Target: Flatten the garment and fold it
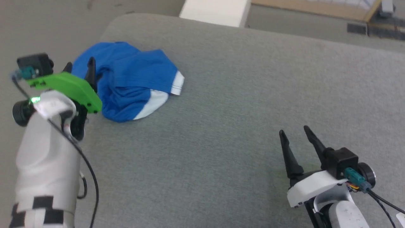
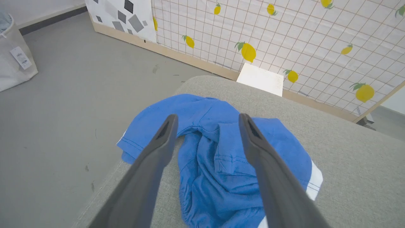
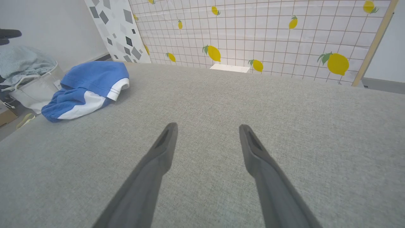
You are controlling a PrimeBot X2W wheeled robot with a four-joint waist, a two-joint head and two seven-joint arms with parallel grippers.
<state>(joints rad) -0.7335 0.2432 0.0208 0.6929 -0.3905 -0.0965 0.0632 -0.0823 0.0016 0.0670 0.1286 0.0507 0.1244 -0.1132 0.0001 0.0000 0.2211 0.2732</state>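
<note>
Garment: blue shorts [image 1: 126, 79] with white trim, lying in a crumpled, unflattened heap.
Garment location: far-left corner of the grey fabric-covered worktop [image 1: 240, 104], near its rounded corner. In the left wrist view the blue hem [image 2: 126, 144] reaches the worktop's left edge.
White parts: a white hem band and a white side panel face the middle of the worktop, seen from the right wrist [image 3: 88, 85].
Left end effector [image 1: 79, 65]: both dark fingers are spread wide and nothing is pinched between them.
Left end effector to shorts: its fingertips are at the heap's left side. From its own wrist view [image 2: 207, 117] the fingers straddle the folds of the shorts [image 2: 215, 158], one tip over the hem side and the other over the middle. Whether they touch the cloth cannot be told.
Right end effector [image 1: 294, 129]: fingers are spread and it holds nothing.
Right end effector to shorts: well apart, over bare worktop at the near right. From its wrist view [image 3: 208, 126] the shorts lie far off to the upper left.
Surroundings: a white block [image 1: 215, 11] beyond the far edge, a lemon-print grid screen [image 2: 284, 41], and a pale laundry basket [image 3: 34, 88] on the floor beside the shorts' corner.
</note>
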